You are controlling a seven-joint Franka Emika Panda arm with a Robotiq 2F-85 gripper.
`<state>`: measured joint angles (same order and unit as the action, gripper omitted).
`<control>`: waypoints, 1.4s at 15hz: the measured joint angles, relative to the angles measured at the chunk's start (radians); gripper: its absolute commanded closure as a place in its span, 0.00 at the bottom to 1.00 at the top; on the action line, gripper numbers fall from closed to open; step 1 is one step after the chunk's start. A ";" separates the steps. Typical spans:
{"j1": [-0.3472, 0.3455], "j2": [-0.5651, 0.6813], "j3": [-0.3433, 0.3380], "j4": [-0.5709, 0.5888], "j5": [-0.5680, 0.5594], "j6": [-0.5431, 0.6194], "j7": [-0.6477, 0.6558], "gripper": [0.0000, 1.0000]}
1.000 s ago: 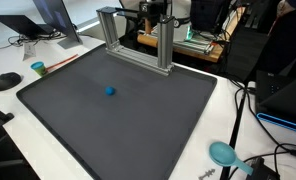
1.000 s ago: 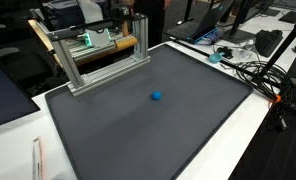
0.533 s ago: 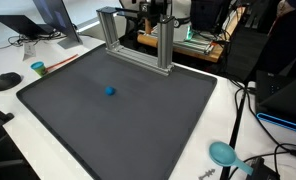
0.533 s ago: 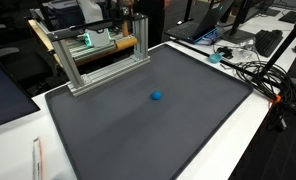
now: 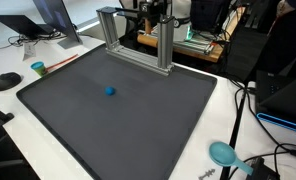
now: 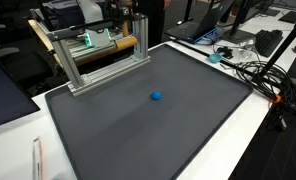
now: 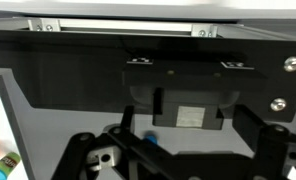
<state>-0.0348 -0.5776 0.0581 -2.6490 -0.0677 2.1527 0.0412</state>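
At the far edge of the bench (image 5: 224,110), behind an aluminium frame (image 5: 138,42), the arm sits among dark gear and the hand itself is hard to pick out in both exterior views. From the wrist view the hand (image 7: 178,165) shows along the bottom edge, its two fingers (image 7: 80,150) spread wide apart with nothing between them. Ahead of it are a black housing with a pale label and a silver rail across the top of that view. The blue ball (image 5: 110,90) lies on the dark mat (image 5: 128,130) that covers most of the bench, out in the open and well apart from the hand. The frame stands on the far side of the mat, between the arm and the ball. Off the mat in an exterior view, a black computer mouse (image 5: 6,81) and a small teal cup (image 5: 37,68) sit at the left, with an orange stick (image 5: 60,62) just beside the cup. A teal round-headed tool (image 5: 223,152) lies near the right corner among black cables (image 5: 240,118). In an exterior view the ball (image 6: 156,96) lies right of the mat's (image 6: 138,135) middle, the frame (image 6: 100,55) is at the far left, and a tangle of cables (image 6: 250,70) runs along the right side of the bench (image 6: 253,135).
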 measured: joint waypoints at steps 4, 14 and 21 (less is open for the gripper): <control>0.000 0.000 -0.006 -0.007 0.000 -0.007 -0.015 0.00; 0.004 -0.004 -0.016 -0.017 0.005 -0.054 -0.018 0.13; 0.005 -0.020 -0.010 -0.015 0.006 -0.055 0.015 0.68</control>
<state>-0.0300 -0.5977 0.0483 -2.6640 -0.0619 2.0977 0.0563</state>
